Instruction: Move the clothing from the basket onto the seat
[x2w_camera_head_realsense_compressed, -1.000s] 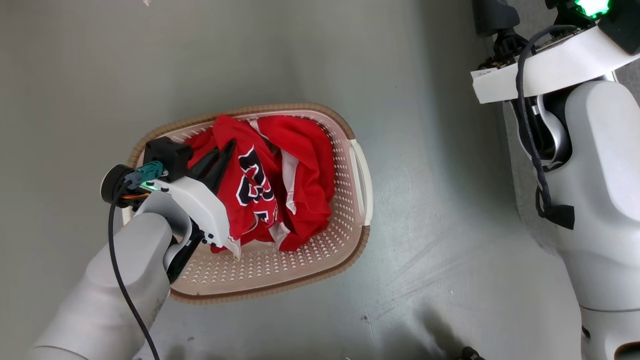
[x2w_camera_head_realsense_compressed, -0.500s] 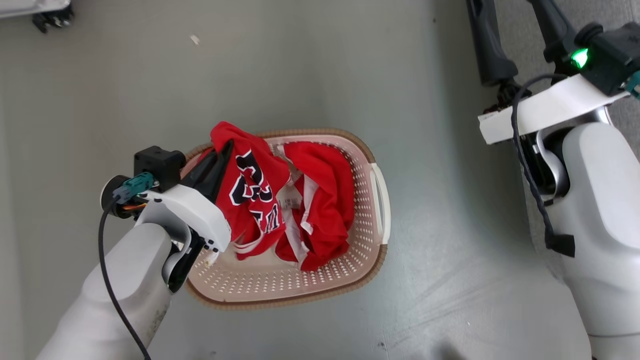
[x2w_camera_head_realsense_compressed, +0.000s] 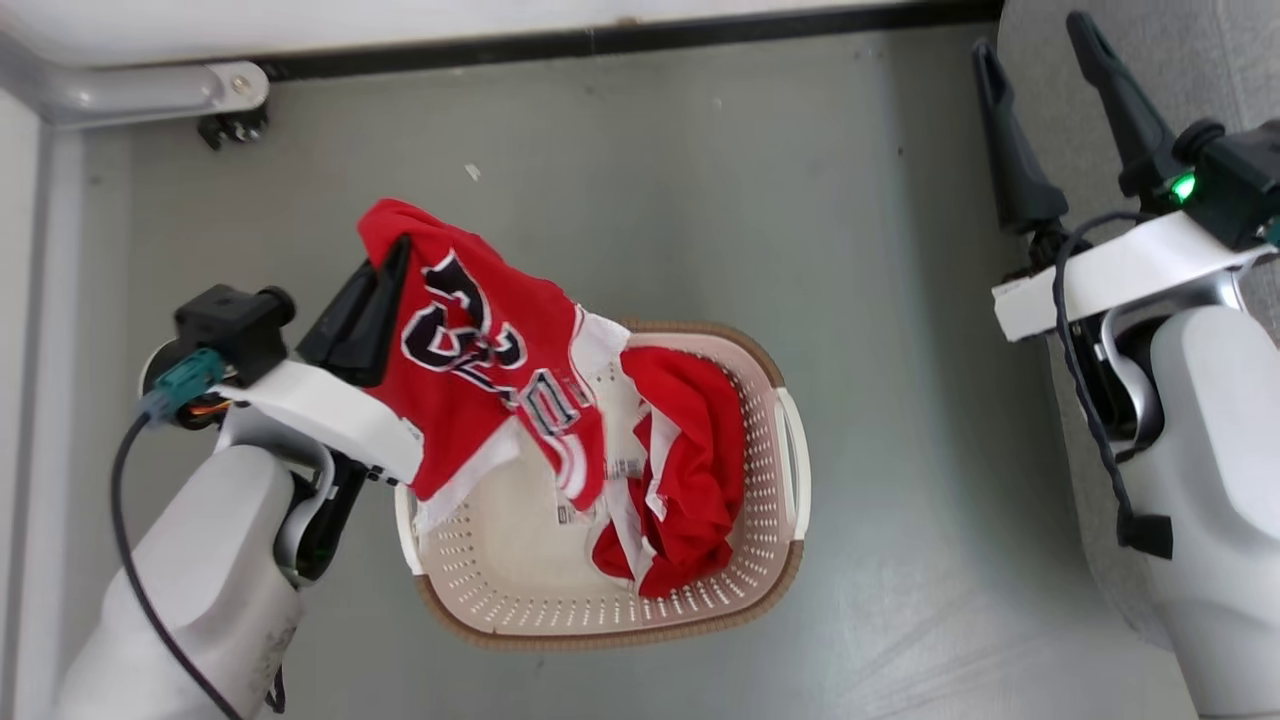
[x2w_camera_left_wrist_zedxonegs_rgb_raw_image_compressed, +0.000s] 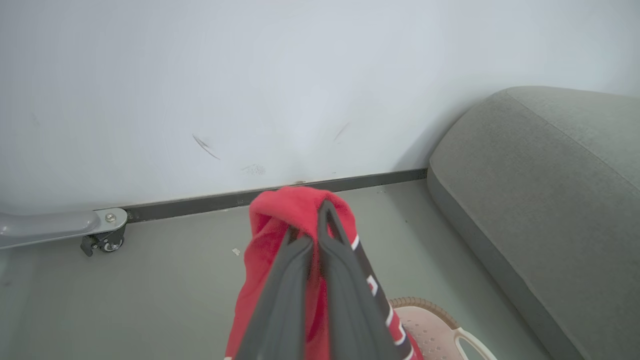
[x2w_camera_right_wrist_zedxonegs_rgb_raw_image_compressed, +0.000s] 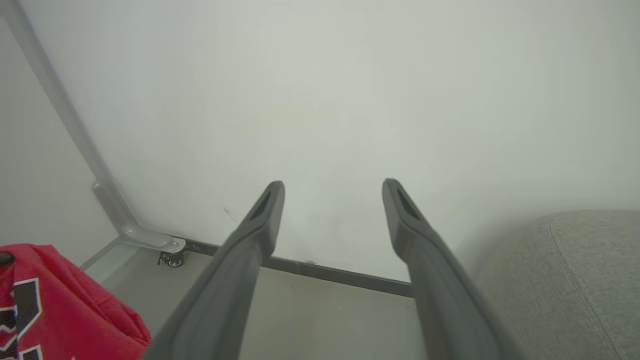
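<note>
Head view: jersey (x2w_camera_head_realsense_compressed: 470, 390) clamped in fully closed left gripper (x2w_camera_head_realsense_compressed: 398, 250), hem over basket (x2w_camera_head_realsense_compressed: 790, 560).

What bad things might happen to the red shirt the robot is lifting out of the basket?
The left fingers pinch the shirt by one small fold near their tips, so it might slip and fall on the floor. Its bottom edge hangs into the basket right by the other red garment, so it might drag that out or catch the rim. The sofa lies past the open right fingers, which the dangling shirt might snag.
</note>
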